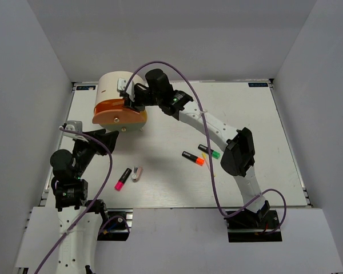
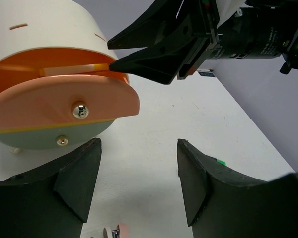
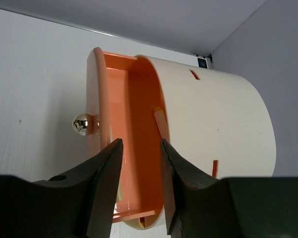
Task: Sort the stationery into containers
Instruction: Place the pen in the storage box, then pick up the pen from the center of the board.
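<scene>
The cream box (image 1: 115, 85) stands at the back left with its orange drawer (image 1: 119, 117) pulled out. My right gripper (image 1: 128, 100) hovers over that drawer, partly open, with nothing between its jaws. In the right wrist view my right gripper (image 3: 141, 148) looks into the drawer (image 3: 134, 99), where a thin cream stick (image 3: 160, 121) lies. My left gripper (image 2: 139, 183) is open and empty, high above the table in front of the drawer's knob (image 2: 80, 110). A pink-capped highlighter (image 1: 123, 179), a stubby white-pink piece (image 1: 137, 173), an orange-capped highlighter (image 1: 192, 158) and a green-capped one (image 1: 208, 151) lie on the table.
A second drawer (image 2: 44, 139) with a small knob (image 2: 62, 141) sits shut under the orange one. Grey walls enclose the white table (image 1: 246, 114) on three sides. A purple cable (image 1: 200, 114) loops over the right arm.
</scene>
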Robot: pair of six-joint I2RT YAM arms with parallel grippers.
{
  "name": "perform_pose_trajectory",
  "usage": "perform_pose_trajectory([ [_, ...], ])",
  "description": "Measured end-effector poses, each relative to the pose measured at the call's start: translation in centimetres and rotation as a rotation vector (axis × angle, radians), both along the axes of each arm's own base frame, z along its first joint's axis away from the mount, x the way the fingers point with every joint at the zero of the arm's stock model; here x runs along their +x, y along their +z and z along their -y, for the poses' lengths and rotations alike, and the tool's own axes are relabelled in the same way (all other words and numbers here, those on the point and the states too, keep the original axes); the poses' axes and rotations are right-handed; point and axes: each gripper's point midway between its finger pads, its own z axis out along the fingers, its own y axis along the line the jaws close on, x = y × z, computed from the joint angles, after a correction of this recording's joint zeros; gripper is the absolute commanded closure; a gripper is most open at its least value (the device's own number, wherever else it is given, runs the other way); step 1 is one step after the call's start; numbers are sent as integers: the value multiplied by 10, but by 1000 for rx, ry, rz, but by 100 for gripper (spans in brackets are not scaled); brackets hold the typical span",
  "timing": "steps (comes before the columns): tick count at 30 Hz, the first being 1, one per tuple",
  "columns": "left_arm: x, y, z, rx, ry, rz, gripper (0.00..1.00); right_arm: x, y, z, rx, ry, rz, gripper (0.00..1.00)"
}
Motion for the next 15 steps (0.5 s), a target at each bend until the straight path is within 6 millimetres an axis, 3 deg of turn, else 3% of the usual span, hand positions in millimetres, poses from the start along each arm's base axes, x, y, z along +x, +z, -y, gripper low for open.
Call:
perform_pose_trajectory([
  [5,-1,-1,11,3,-72,6,19,5,9,21,-14,-103,2,78],
  [7,-1,-3,18,0,-127,2,17,8,19,44,-12,-205,2,88],
  [10,1,-8,30,-18,-211,-19,14,9,35,97,12,-385,-12,90],
  [12,3,-12,36,-33,-256,-42,14,4,42,139,22,-482,-29,84],
  [13,5,-13,38,-41,-273,-51,14,2,46,161,33,-536,-41,71],
  [15,8,-17,44,-66,-313,-82,14,-2,52,207,66,-648,-67,58],
])
